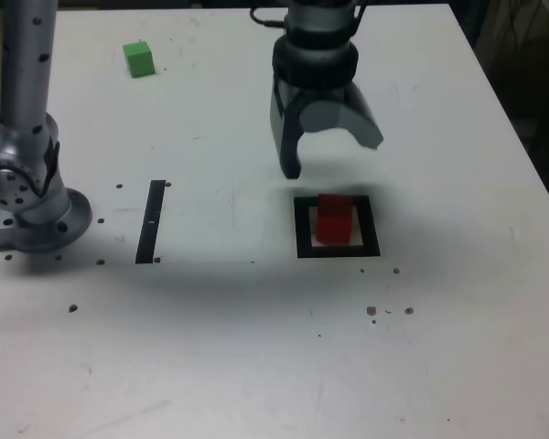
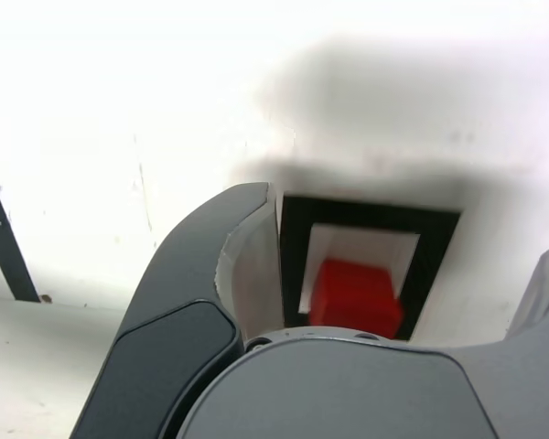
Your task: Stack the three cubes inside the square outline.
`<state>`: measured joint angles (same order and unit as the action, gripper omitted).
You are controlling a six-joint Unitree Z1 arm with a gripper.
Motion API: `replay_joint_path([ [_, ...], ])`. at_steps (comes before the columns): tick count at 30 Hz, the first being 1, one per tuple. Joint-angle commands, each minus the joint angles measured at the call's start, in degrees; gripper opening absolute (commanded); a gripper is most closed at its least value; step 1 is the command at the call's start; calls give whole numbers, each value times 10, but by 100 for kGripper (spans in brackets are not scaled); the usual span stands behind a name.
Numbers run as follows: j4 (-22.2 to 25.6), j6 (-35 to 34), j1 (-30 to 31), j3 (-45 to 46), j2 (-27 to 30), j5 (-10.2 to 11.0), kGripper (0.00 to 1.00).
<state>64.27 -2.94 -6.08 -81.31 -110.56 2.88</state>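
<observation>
Sitting inside the thick black square outline (image 1: 338, 227) with its pale centre: small matte red cube (image 1: 333, 219), plain-faced, resting on the off-white patch and reaching the black border in the wrist view (image 2: 355, 294). Hovering just above and behind that outline: dark grey two-fingered gripper (image 1: 332, 151), jaws spread wide, holding nothing. Lying well apart from the outline, toward the far corner on the exterior view's left of the white tabletop (image 1: 256, 347): small matte green cube (image 1: 139, 58). Running beside the outline on the exterior view's left: narrow straight black strip (image 1: 151, 221).
</observation>
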Motion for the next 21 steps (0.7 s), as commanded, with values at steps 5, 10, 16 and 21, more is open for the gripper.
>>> replay_joint_path([
  [5,12,9,-48,-27,-11,7,100],
  [10,31,12,-81,-63,-29,14,100],
  [16,51,8,-114,-105,-58,17,99],
  [21,70,-6,-136,-145,-78,19,99],
])
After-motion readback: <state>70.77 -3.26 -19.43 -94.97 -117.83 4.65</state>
